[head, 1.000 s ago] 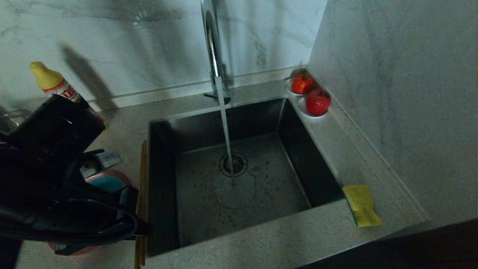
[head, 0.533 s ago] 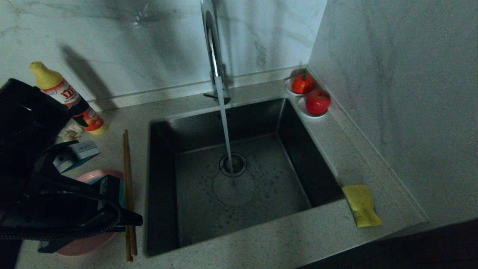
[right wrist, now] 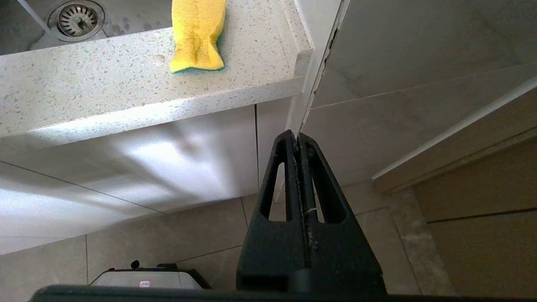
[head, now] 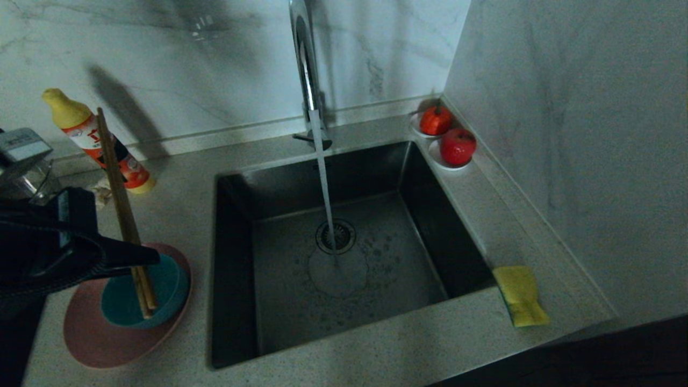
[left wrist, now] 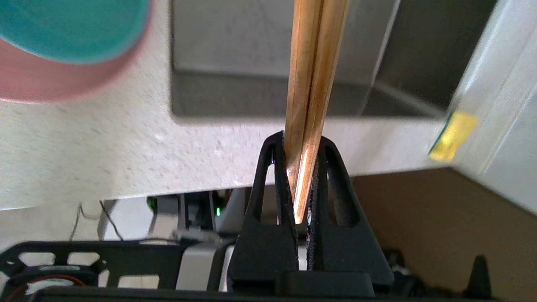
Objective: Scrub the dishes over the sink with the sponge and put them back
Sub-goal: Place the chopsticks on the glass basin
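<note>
My left gripper (head: pixel 153 257) (left wrist: pixel 300 140) is shut on the pair of wooden chopsticks (head: pixel 115 177) (left wrist: pixel 314 63). They hang tilted in the air, their lower ends above the teal bowl (head: pixel 161 293) (left wrist: pixel 71 25). The bowl sits on the pink plate (head: pixel 88 338) (left wrist: pixel 37 82), on the counter left of the sink (head: pixel 301 295) (left wrist: pixel 251 92). The yellow sponge (head: pixel 520 294) (right wrist: pixel 197 33) (left wrist: pixel 453 136) lies on the counter at the sink's front right corner. Above and just past the counter's edge, in front of the cabinet, my right gripper (right wrist: pixel 297 136) is parked, shut and empty.
Water runs from the chrome faucet (head: pixel 303 70) down onto the drain strainer (head: pixel 336 236) (right wrist: pixel 77 19). A yellow-capped detergent bottle (head: pixel 80 126) stands at the back left. Two white saucers with red fruit (head: pixel 446 134) sit in the back right corner by the wall.
My left gripper has lifted the chopsticks higher and pulled back to the left. The bowl and plate, hidden under the arm before, now show.
</note>
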Tool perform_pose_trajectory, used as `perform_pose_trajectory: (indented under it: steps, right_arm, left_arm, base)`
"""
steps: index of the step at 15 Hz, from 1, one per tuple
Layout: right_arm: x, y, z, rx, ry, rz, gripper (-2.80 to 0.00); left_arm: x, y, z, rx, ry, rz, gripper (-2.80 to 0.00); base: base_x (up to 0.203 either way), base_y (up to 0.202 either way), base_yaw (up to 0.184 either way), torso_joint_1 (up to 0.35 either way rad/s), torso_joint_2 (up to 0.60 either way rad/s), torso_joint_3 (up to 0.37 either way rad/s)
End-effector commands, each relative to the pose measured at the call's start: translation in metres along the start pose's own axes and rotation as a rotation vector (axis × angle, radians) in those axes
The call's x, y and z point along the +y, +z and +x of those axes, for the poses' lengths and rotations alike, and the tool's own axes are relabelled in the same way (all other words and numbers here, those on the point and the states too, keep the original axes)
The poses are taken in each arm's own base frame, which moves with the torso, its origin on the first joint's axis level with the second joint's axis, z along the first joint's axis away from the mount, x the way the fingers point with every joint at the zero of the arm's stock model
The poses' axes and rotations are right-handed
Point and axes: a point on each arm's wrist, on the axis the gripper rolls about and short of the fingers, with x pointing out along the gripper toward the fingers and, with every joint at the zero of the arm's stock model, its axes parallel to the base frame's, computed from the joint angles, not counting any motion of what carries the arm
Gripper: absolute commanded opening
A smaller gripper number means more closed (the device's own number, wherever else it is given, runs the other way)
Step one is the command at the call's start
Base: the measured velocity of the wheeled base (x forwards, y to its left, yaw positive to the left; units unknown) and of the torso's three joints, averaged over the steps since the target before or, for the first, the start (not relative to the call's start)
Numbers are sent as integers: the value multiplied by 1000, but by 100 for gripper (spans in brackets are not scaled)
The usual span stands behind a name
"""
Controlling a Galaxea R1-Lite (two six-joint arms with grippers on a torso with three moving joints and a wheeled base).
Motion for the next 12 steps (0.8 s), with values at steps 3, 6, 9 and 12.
perform_pose_trajectory:
  steps: [3, 6, 9, 12]
  right_arm:
    - [0, 0, 0, 0, -1, 0, -280]
    - [0, 0, 0, 0, -1, 0, -280]
    - [0, 0, 0, 0, -1, 0, -280]
    - [0, 0, 0, 0, -1, 0, -280]
  left_arm:
    - [-4, 11, -36, -122, 16, -19, -280]
    - [-6, 22, -48, -272, 98, -34, -280]
    - [-3, 38, -40, -346, 205, -25, -280]
    - [3, 58, -36, -411, 277, -49, -280]
  base:
    - [0, 0, 0, 0, 0, 0]
    - [0, 0, 0, 0, 0, 0]
    - [0, 0, 0, 0, 0, 0]
    - [0, 0, 0, 0, 0, 0]
